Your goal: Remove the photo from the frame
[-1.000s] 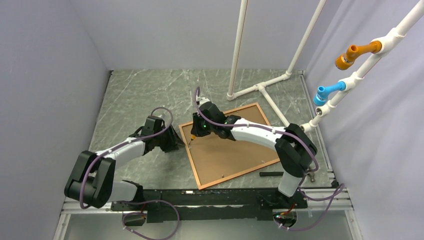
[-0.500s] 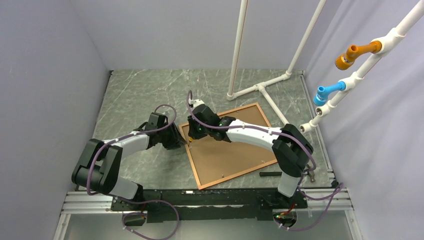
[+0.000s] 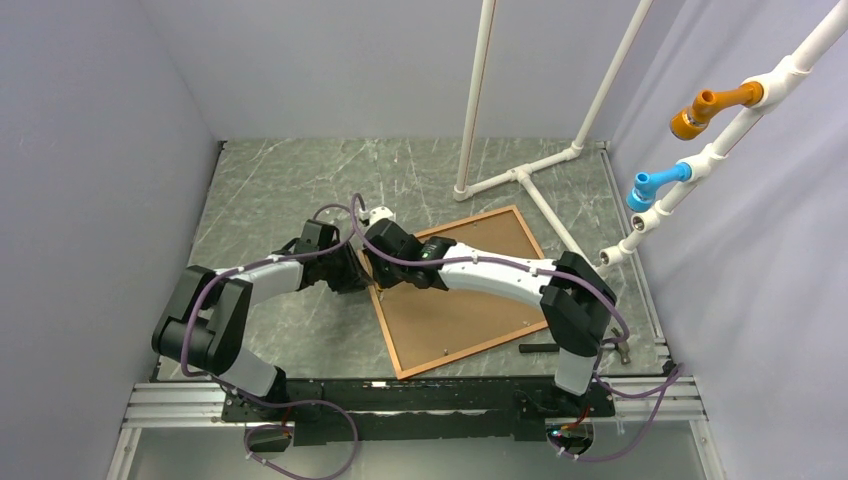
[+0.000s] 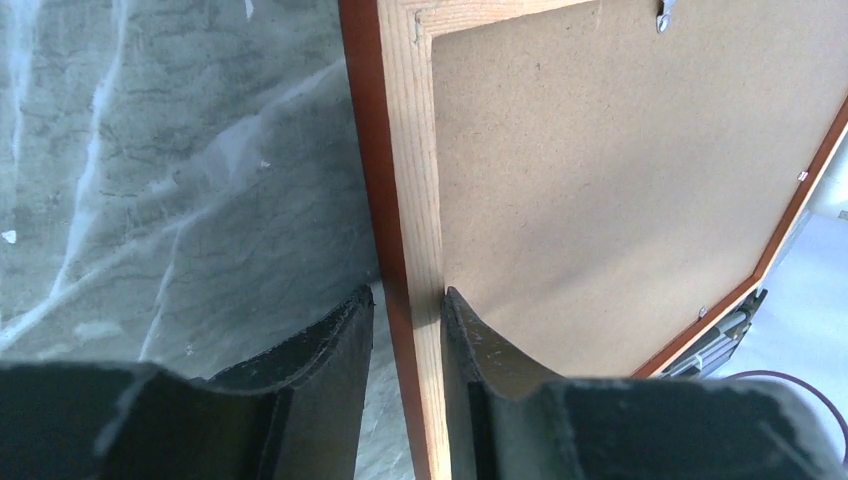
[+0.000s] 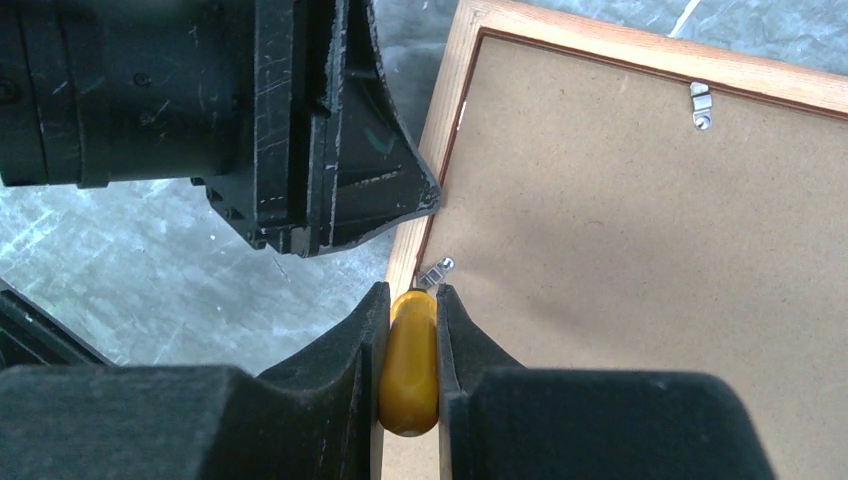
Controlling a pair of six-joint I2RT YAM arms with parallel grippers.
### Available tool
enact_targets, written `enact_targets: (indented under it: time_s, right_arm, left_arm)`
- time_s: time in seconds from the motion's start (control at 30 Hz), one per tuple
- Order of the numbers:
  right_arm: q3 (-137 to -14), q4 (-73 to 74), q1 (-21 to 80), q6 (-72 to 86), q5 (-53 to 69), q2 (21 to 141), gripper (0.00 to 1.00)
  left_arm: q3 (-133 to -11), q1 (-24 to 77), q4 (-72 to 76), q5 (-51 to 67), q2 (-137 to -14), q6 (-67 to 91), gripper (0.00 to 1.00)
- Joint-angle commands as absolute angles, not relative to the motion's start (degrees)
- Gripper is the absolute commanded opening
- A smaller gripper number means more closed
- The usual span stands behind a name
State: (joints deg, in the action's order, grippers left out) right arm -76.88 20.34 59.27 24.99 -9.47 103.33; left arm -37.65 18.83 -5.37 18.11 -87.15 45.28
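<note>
Over the top, the frame (image 3: 490,214) lies back-up on the grey marbled worktop (image 3: 270,190), right of centre and set at a slant. The photo (image 3: 460,305) sits inside it, showing only its plain brown board back. Both arms crowd in at the frame's left rail, close to its upper left corner. Down on the left wrist view, the left claw (image 4: 408,330) straddles that pale wooden rail: one dark finger is outside, against the reddish outer edge over the worktop, and the other is inside, where the board begins, so the claw is closing across the rail. Switch to the right wrist view and the right claw (image 5: 408,340) is closed tight on a stubby yellow-orange tool (image 5: 408,375), squeezed between both pads and pointing up the picture. The tool's tip sits right at a small metal clip (image 5: 437,270) on the frame's inner edge, though whether it touches is too fine to call. The left claw's black body fills the upper left of that view, its tip just beside the same rail. A second clip (image 5: 702,105) shows at the upper right, on the frame's far rail. In the overhead view a white pipe stand (image 3: 520,175) rises behind the frame, and a short black bar (image 3: 545,348) lies on the worktop off its lower right corner.
</note>
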Motion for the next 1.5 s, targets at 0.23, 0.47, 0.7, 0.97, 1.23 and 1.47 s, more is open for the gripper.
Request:
enact_targets:
  time_s: [0.23, 0.47, 0.7, 0.97, 1.23, 1.47]
  right_arm:
    - [-79.11, 28.88, 61.52, 24.68, -20.91, 103.99, 0.0]
    - [-78.5, 27.03, 61.61, 25.0, -22.65, 101.37, 0.0]
    - [-75.92, 29.38, 61.94, 26.4, -21.9, 92.67, 0.0]
    - [-55.96, 30.97, 61.12, 28.75, -18.38, 70.81, 0.0]
    - [-44.77, 30.41, 60.37, 34.4, -19.22, 56.59, 0.0]
    - [-44.42, 23.2, 53.95, 32.47, -15.41, 58.4, 0.0]
  left_arm:
    - [-36.7, 18.81, -9.18, 12.08, -88.95, 41.79, 0.34]
    - [-36.39, 18.81, -8.79, 12.83, -88.49, 41.1, 0.34]
    - [-37.21, 18.81, -11.1, 12.91, -85.12, 38.48, 0.39]
    - [-33.45, 19.1, -13.65, 20.37, -70.28, 35.33, 0.62]
    - [-19.32, 28.73, -8.55, 21.08, -51.67, 48.66, 0.69]
    - [-19.0, 39.15, -10.86, 7.84, -50.45, 56.22, 0.64]
